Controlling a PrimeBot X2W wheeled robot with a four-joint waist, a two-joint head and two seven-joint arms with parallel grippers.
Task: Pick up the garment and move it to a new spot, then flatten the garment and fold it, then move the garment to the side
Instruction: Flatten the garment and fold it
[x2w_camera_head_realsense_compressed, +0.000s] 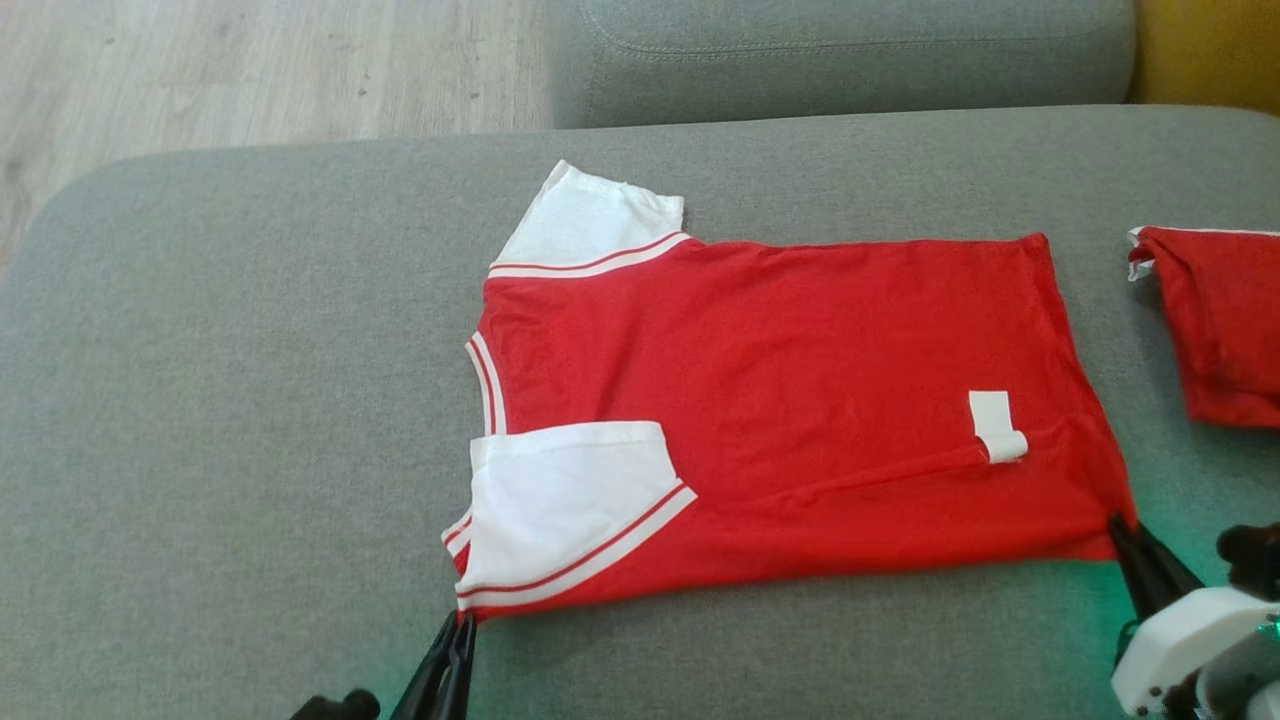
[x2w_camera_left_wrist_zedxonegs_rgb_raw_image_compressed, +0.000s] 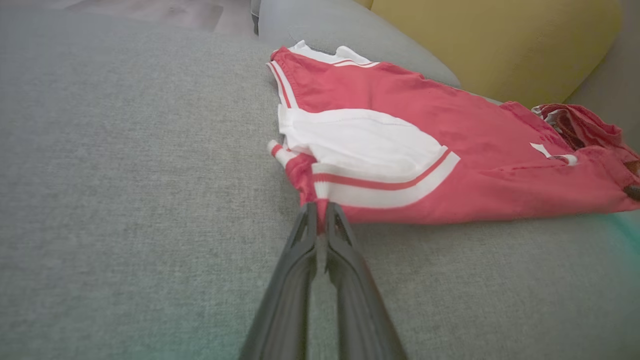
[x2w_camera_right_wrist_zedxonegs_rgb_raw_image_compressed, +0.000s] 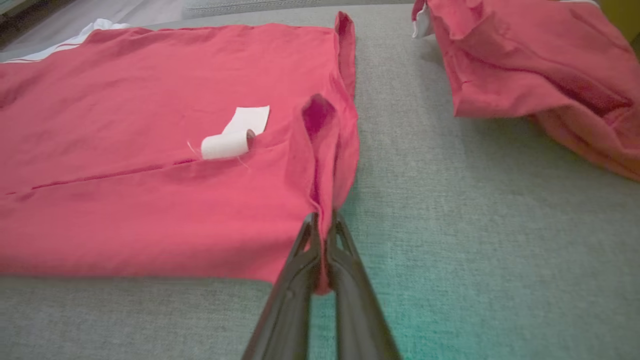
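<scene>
Jaws: both pairs clamped on the garment (x2w_camera_head_realsense_compressed: 800, 360), left gripper (x2w_camera_head_realsense_compressed: 462, 622) at the sleeve corner, right gripper (x2w_camera_head_realsense_compressed: 1122, 528) at the hem corner, about to let go of the near edge. It lies flat on the sofa seat (x2w_camera_head_realsense_compressed: 250, 400); red cloth (x2w_camera_head_realsense_compressed: 1220, 320) beyond.

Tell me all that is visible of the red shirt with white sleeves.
The red shirt looks like soft knit cloth, with white sleeves edged in red stripes and a small curled white label. It lies flat on the grey cushion, near sleeve folded inward, collar toward the robot's left. The left gripper pinches the near sleeve corner; the right gripper pinches the near hem corner.
</scene>
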